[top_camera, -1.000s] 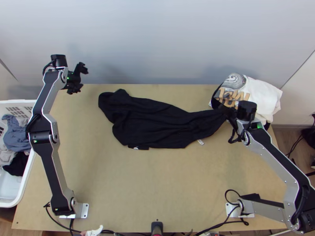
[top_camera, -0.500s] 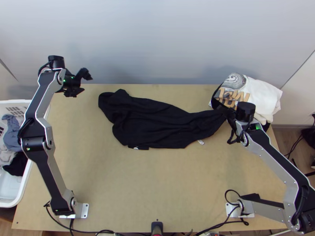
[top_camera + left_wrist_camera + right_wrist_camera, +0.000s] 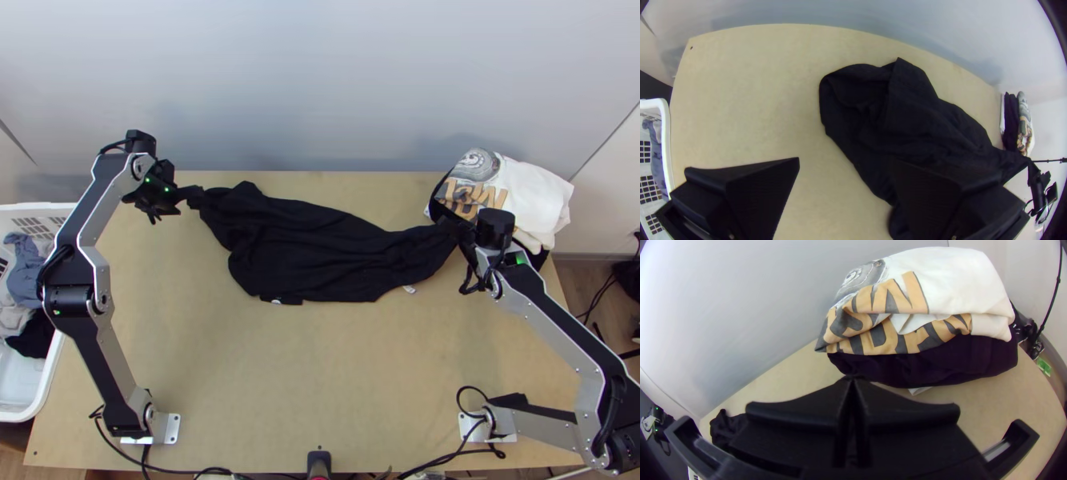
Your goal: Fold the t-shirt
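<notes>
across the table, the t-shirt tapers rightward, its end clamped in right claw, left claw apart.

Left tool nearer the t-shirt

The T-shirt lies left of folded clothes.

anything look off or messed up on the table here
The black t-shirt lies rumpled and askew, one end drawn to a narrow point at the right gripper, and a small white tag pokes out along its near edge. No spill or damage stands out.
</notes>
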Available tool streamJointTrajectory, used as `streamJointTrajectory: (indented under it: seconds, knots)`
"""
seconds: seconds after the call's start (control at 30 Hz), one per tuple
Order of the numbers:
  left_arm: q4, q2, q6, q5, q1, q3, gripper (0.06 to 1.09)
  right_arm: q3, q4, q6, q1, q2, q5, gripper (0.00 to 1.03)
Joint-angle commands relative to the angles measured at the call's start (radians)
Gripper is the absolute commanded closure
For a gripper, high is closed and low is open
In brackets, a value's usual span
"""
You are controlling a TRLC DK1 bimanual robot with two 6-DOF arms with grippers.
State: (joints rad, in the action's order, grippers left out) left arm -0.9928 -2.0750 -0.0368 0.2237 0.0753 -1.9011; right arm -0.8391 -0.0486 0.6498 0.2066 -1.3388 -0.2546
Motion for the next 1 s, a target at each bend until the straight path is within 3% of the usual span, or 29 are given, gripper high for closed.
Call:
streamJointTrajectory:
  seconds: [0.0, 0.7, 0.73, 0.87, 0.9, 0.97]
  knots:
    - [0.048, -0.002, 0.055, -0.001, -0.032, 0.016, 0.2, 0.003, 0.0, 0.008, 0.013, -0.007, 0.0, 1.0]
    - [0.214, -0.138, -0.003, -0.023, -0.183, 0.01, 0.2, 0.021, 0.0, -0.004, 0.008, -0.002, 0.0, 1.0]
    - [0.24, -0.14, -0.003, -0.049, -0.187, 0.027, 0.27, 0.021, 0.0, -0.003, 0.01, -0.002, 0.0, 1.0]
    - [0.359, -0.131, 0.002, -0.089, -0.187, 0.071, 0.97, 0.021, 0.0, -0.004, 0.013, 0.006, 0.0, 1.0]
    - [0.378, -0.132, 0.0, -0.09, -0.183, 0.071, 1.05, 0.021, 0.0, -0.006, 0.013, 0.009, 0.0, 1.0]
    - [0.39, -0.134, -0.002, -0.09, -0.174, 0.065, 1.05, 0.025, 0.0, -0.006, 0.013, 0.012, 0.0, 1.0]
